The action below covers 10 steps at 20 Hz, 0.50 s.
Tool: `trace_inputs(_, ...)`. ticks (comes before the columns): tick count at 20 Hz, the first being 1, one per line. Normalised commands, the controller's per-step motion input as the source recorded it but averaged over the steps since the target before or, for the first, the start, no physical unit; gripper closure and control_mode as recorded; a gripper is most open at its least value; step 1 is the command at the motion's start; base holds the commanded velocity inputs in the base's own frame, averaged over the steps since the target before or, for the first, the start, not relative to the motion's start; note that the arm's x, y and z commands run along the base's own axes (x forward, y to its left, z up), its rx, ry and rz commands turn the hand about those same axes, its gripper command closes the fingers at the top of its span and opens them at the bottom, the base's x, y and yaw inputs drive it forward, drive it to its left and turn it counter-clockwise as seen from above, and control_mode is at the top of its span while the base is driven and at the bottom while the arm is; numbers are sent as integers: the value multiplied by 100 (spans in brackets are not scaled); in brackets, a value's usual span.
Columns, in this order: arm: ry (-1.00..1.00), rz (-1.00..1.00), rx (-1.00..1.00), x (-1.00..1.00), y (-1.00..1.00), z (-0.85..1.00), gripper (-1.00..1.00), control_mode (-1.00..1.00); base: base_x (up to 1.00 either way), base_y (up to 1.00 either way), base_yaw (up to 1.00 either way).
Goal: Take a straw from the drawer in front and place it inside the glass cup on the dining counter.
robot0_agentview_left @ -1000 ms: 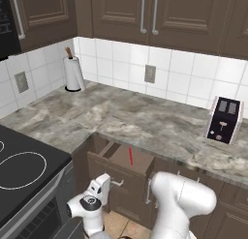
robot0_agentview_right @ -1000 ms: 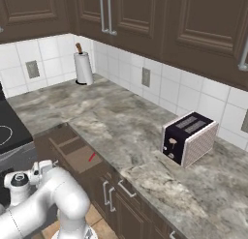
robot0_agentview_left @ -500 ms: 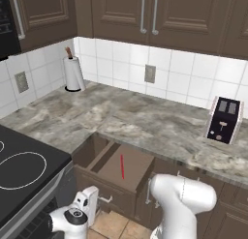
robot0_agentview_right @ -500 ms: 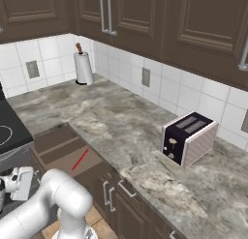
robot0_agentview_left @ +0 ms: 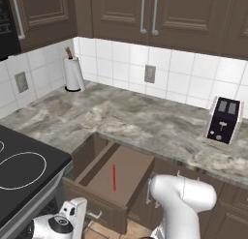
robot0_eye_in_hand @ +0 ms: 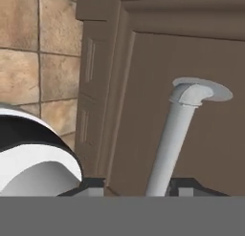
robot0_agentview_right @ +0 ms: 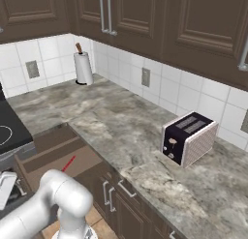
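Claw (robot0_eye_in_hand: 136,185) down low at the drawer (robot0_agentview_left: 99,210) front, fingertips either side of its silver handle (robot0_eye_in_hand: 174,134), not clamped. Drawer pulled out; red straw (robot0_agentview_left: 114,177) flat inside. Toaster (robot0_agentview_left: 223,120) on the worktop (robot0_agentview_left: 145,122).

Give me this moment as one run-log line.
phase: drawer pulled open | gripper: fingers either side of drawer handle, grip unclear | straw: flat inside drawer, untouched | next: probably release handle, reach for straw
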Motion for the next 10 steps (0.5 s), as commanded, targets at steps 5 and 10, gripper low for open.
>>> trace_inputs(5, -24, 0, 2, -89, 8, 65, -100, -100, 0, 0, 0)
trace_inputs(10, -28, 0, 18, -69, 4, 100, -100, -100, 0, 0, 0)
